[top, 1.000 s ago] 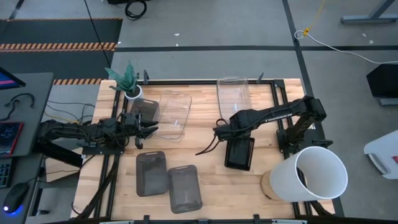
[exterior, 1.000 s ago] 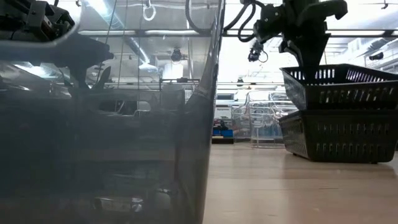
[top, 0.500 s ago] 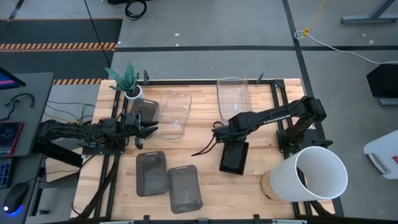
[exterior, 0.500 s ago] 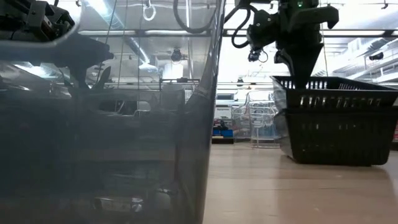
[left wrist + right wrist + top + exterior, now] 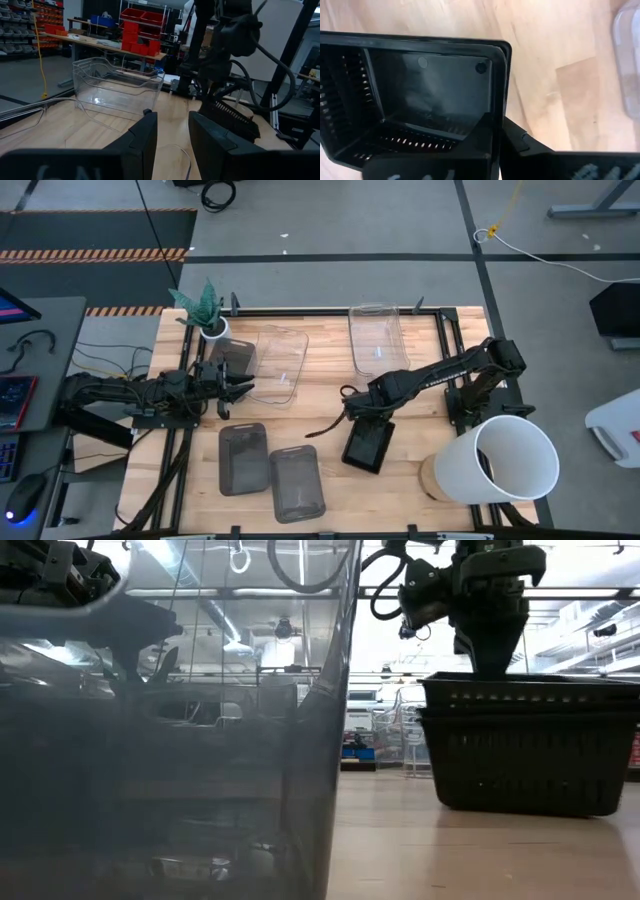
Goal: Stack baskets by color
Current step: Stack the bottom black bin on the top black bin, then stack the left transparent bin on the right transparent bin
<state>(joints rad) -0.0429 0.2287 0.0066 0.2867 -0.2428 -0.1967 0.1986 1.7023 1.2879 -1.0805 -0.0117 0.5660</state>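
- The right gripper (image 5: 362, 412) is reaching out over the middle of the desk (image 5: 330, 420); its fingers are clamped together on the rim of the black mesh baskets (image 5: 367, 445); in the right wrist view one finger is sitting inside the wall and the other outside it.
- The black mesh baskets (image 5: 530, 745) are sitting nested one inside the other, as the low view shows by the two rims lying close together; the pair is resting on the desk, right of the two grey ones.
- The left gripper (image 5: 238, 389) is waiting near the left side of the desk, just beside a clear basket (image 5: 277, 365); its fingers (image 5: 145, 137) are standing apart, holding nothing.
- A second clear basket (image 5: 377, 337) is lying at the far edge of the desk, well apart from the first.
- Two smoky grey baskets are lying side by side on the near part of the desk: one (image 5: 243, 457) to the left, the other (image 5: 297, 481) just beside it and slightly nearer the front edge.
- A large white bucket (image 5: 510, 460) is standing upright at the near right corner; a small potted plant (image 5: 204, 308) is standing at the far left corner.
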